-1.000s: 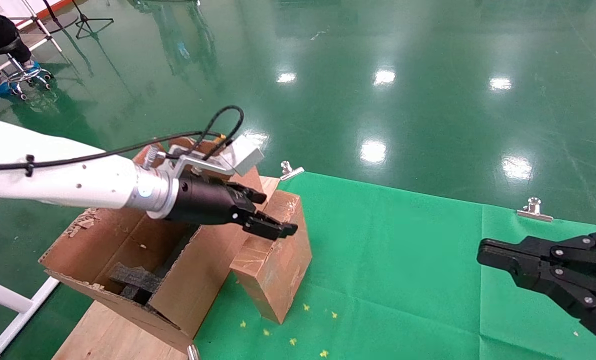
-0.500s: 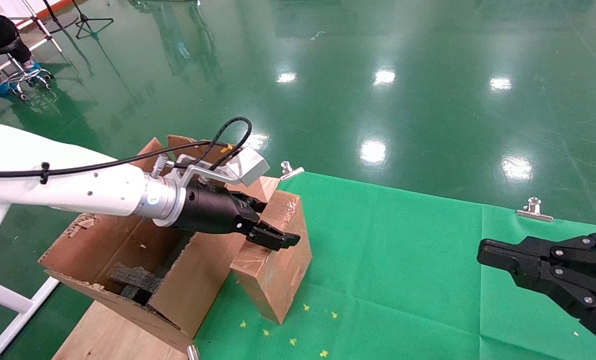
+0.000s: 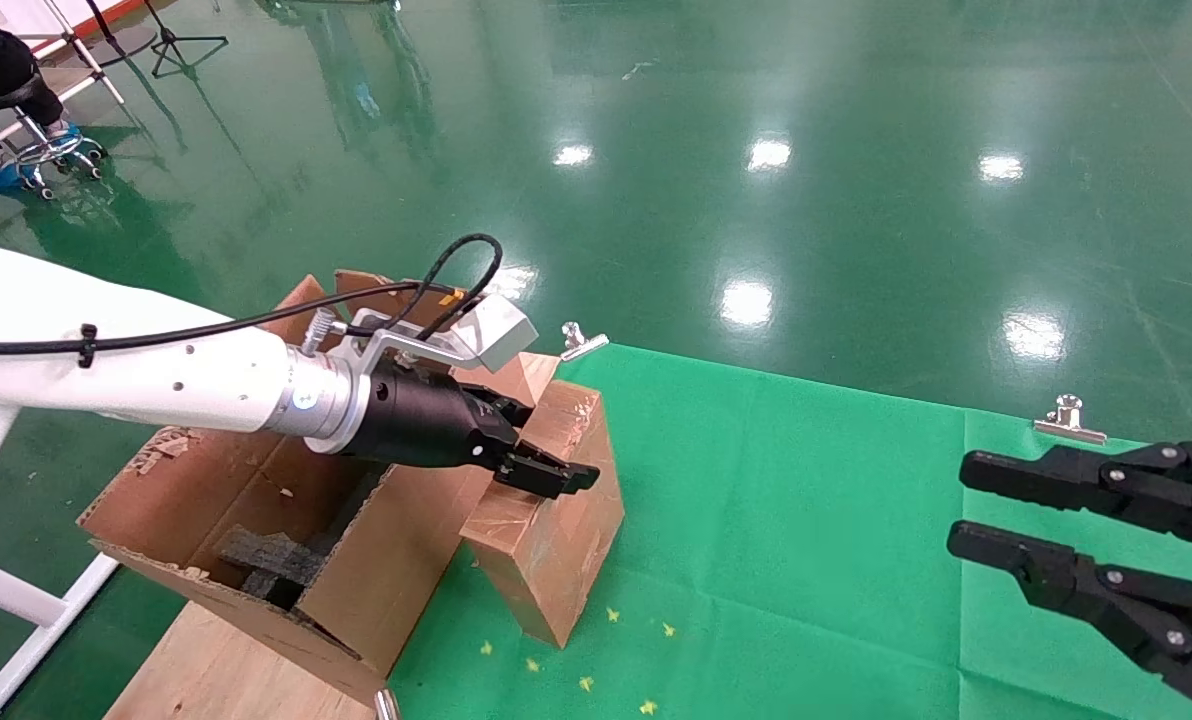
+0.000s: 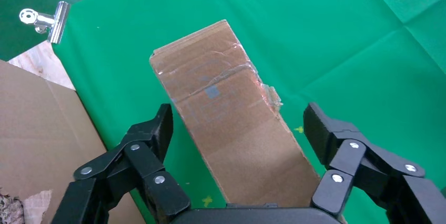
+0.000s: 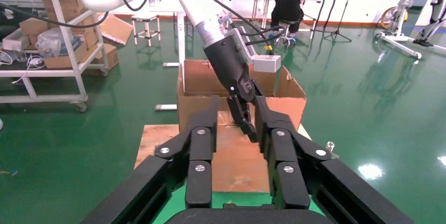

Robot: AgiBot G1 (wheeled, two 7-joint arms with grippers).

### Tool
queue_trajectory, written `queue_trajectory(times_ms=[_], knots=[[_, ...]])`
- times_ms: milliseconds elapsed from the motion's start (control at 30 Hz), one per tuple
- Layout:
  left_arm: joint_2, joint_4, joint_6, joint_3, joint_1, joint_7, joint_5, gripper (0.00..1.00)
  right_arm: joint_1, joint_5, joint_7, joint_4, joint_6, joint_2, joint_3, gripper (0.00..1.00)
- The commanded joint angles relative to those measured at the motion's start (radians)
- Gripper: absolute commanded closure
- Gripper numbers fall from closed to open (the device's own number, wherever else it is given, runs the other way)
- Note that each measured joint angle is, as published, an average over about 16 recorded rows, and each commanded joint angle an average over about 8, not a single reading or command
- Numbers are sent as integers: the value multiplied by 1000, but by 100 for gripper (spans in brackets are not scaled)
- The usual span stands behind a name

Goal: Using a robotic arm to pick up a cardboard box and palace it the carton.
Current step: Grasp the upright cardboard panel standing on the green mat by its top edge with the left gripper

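Note:
The cardboard box [image 3: 546, 535], brown and sealed with glossy tape, stands on the green cloth beside the carton [image 3: 246, 500]. The carton is large, with torn flaps and black foam [image 3: 276, 555] inside. My left gripper [image 3: 554, 438], on the white arm, is open and low over the box top. In the left wrist view the box [image 4: 231, 124] lies between the spread fingers [image 4: 158, 129], with a gap on each side of it; the gripper [image 4: 239, 129] holds nothing. My right gripper [image 3: 959, 505] is open and empty at the right, above the cloth. It also shows in the right wrist view [image 5: 236, 116].
The green cloth [image 3: 806, 520] is held by metal clips [image 3: 581, 340] [image 3: 1066, 418] at its far edge. A wooden board [image 3: 206, 670] lies under the carton. A person sits on a stool [image 3: 16, 110] at the far left, on the green floor.
My left gripper has come down slightly and closer to the box top, then held still. My right gripper has gone from shut to open.

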Motion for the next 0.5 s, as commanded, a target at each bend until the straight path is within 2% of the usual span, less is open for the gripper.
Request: queue_trajectory(times_ms=[33, 500], knots=[[0, 0, 0, 0, 0, 0, 0, 100, 0, 0, 0, 0, 0, 0, 0, 0], [0, 4, 1, -2, -2, 1, -2, 100, 0, 0, 0, 0, 0, 0, 0, 0]])
